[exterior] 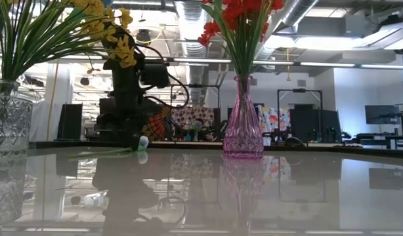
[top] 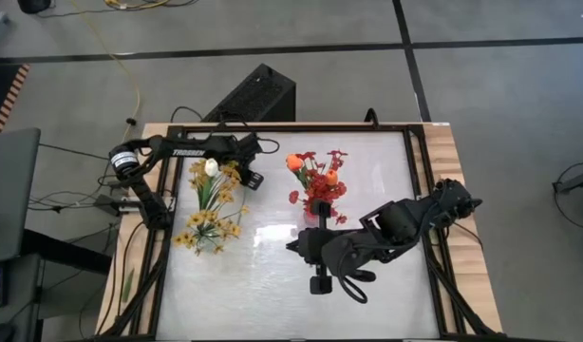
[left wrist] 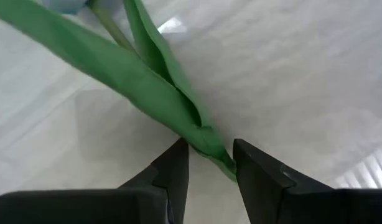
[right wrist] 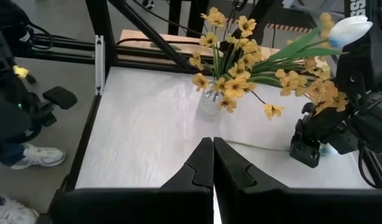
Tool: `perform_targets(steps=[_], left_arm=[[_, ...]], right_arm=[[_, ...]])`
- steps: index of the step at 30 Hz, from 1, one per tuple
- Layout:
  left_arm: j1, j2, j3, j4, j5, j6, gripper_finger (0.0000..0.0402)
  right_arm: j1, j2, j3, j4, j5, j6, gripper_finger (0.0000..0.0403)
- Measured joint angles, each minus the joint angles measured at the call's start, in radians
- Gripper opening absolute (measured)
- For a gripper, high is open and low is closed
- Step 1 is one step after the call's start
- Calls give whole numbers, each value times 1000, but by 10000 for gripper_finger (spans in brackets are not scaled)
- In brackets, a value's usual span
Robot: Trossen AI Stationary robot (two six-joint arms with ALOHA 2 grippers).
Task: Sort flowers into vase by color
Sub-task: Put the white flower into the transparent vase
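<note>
The white tulip [top: 212, 167] lies on the counter [top: 272, 285], and its green stem [left wrist: 147, 87] runs between the fingers [left wrist: 172, 177] of the left gripper [left wrist: 209, 171]. In the left wrist view the 2 dark fingers stand partly apart, with the narrow end of the stem and its long leaves passing through the gap between them; the stem is not pinched yet. In the right wrist view another white bud [right wrist: 349, 28] shows tilted, pointing toward the left arm [top: 178, 150] and away from the yellow spray.

Taking the clear glass vase [right wrist: 209, 102] as the landmark: the yellow blossoms stand in it, fanning outward, and the white tulip lies on the counter near them. The left gripper sits right behind that vase, toward the far edge of the counter. In the low view the clear vase [exterior: 8, 118] sits close to the camera, with a white bud [exterior: 143, 141] near the counter surface farther back.

Well apart from the clear vase, toward the counter's middle, is the pink vase [exterior: 243, 124], holding red blossoms [top: 320, 185] and 2 orange tulips [top: 294, 162].

The right gripper [right wrist: 213, 165] is held high on the near side of the pink vase, fingers pressed together, holding nothing. The right arm [top: 396, 228] stretches away from it toward the counter's right edge.
</note>
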Motion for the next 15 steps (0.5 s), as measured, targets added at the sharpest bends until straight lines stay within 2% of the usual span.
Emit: perform_targets(steps=[5, 10, 15], left_arm=[[-7, 12, 1, 2, -19, 5, 92], [-3, 15, 2, -4, -23, 41, 14], [-3, -34, 2, 9, -42, 49, 3]], right_arm=[[7, 0, 0, 12, 0, 3, 27], [6, 0, 0, 19, 0, 4, 27], [6, 0, 0, 18, 0, 19, 27]])
